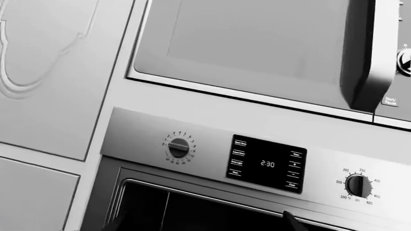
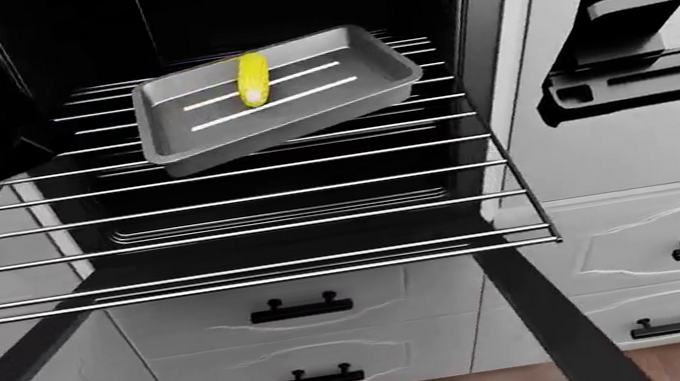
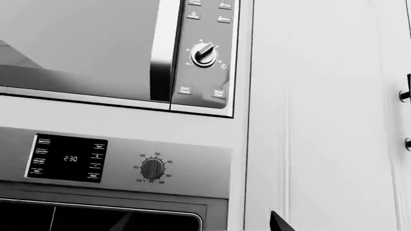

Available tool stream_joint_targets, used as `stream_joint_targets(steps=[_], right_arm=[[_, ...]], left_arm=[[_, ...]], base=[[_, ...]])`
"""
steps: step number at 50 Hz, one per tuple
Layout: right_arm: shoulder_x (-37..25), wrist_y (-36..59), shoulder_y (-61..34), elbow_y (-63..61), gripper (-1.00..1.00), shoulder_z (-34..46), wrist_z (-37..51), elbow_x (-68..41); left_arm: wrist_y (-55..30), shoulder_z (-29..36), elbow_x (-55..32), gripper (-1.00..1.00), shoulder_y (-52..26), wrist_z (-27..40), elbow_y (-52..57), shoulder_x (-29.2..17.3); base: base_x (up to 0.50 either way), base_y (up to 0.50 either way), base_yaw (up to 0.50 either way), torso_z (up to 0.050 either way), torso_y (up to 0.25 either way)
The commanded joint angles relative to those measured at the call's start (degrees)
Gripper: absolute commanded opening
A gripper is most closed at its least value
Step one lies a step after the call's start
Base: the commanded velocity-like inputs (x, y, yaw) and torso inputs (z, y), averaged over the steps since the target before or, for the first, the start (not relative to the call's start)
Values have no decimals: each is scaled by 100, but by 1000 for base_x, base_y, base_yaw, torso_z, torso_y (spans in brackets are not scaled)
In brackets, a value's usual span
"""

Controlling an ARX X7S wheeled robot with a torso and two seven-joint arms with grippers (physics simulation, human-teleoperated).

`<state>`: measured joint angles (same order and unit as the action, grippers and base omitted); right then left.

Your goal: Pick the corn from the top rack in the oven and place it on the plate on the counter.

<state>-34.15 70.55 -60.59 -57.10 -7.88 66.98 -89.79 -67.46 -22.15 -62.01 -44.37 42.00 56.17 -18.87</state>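
A grey-white kitchen wall of cabinets surrounds the open oven [image 2: 296,76], whose dark inside fills the upper head view. Below it sit drawers with black handles [image 2: 301,307]. The top rack [image 2: 253,234] is drawn out toward the robot, its thin steel bars running across the view. On the rack, at about 12 o'clock from the head camera, rests a grey baking tray [image 2: 341,99], and the corn [image 2: 254,79] lies inside it, near its far side, pointing roughly 12 to 6 o'clock.

Both arms are raised at the view's edges, the left at 9 o'clock and the right at 3 o'clock, well apart from the corn. The wrist views look up at the oven's control panel [image 1: 266,163] and the microwave [image 3: 83,48] above; only dark finger tips show there, so I cannot tell how wide either tool stands.

Judging by this, the corn is not yet grasped. Reaching, lifting, and carrying to the plate all remain. Neither plate nor counter is in view.
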Motion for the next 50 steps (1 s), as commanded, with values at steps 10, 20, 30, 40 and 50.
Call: stream_joint_targets(steps=[10,20,30,40,50], right_arm=[[7,-95,102,-30,100,35,-102,130],[13,-217,228,-62,100,-85,-141,308],[59,-347,382,86,100,-117,-177,259],[48,-364,454,-83,100,-91,-345,458],[-32,-258,376,-67,100,107,-320,459]], left_arm=[[204,117,-12,100,130,60,-22,-78],[296,179,19,100,180,78,-44,-121],[378,214,12,100,228,105,-54,-162],[420,243,-88,100,271,177,-36,-182],[517,315,-50,100,309,184,-58,-218]], base=[[-1,500,0,0,0],[0,327,0,0,0],[224,-169,0,0,0],[380,-275,0,0,0],[0,350,0,0,0]])
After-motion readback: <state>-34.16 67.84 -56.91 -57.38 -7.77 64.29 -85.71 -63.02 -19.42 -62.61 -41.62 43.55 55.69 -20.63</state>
